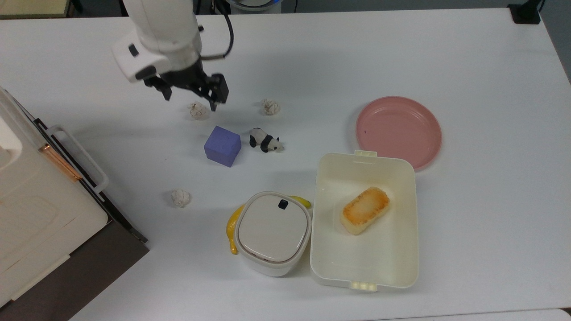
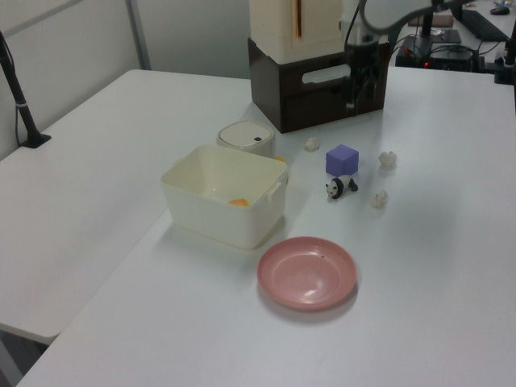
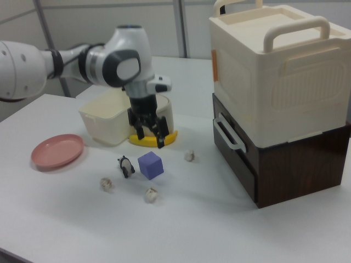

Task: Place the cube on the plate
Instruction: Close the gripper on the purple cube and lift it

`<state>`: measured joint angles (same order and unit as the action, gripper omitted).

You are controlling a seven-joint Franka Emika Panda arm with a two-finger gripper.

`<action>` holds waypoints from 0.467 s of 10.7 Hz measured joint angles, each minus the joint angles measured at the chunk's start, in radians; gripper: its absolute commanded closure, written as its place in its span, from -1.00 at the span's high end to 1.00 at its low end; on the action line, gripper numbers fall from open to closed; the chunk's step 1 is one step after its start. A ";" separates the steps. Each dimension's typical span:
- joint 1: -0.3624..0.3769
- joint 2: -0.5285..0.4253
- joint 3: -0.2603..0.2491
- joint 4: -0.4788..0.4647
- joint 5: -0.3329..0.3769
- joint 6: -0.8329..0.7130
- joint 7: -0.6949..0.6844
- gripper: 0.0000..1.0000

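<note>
Above the table, gripper (image 1: pixel 190 98) hangs spread and empty near cube (image 1: pixel 222 146), which sits well apart from plate (image 1: pixel 398 132); panda (image 1: pixel 264 140) just beside cube could get knocked on descent.

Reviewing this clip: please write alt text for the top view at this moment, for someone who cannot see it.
The robot's open gripper hovers above a white table, just beyond a purple-blue cube that sits beside a toy panda. An empty pink plate lies toward the top view's right, touching an open cream lunch box holding a toasted bread piece.
</note>
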<state>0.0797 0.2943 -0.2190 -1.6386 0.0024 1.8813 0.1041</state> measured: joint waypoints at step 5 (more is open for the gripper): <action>0.056 0.141 0.005 -0.044 0.000 0.159 0.207 0.97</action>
<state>0.1360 0.4353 -0.2137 -1.6831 0.0025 2.0399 0.3109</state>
